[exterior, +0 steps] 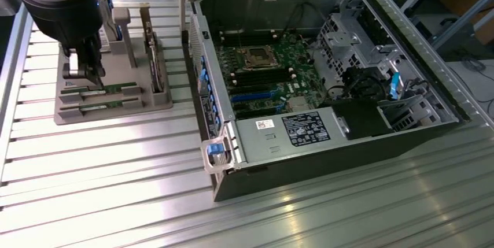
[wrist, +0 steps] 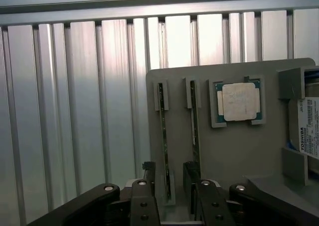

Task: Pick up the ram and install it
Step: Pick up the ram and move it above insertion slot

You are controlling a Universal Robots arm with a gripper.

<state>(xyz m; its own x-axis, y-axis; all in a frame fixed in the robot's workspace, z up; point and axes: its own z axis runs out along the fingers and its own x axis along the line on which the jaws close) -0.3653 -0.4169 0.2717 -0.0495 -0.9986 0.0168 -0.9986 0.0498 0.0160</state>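
Jaws of my gripper [wrist: 168, 175] stand spread with the ram [wrist: 162, 131] between them; I should keep it centred and avoid the other stick [wrist: 193, 116] just outside one jaw.

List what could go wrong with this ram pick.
The open end effector straddles one ram; a finger sits very close to the second ram and could clip it. The ram stands on edge in the holder, so an off-centre close might tilt it.
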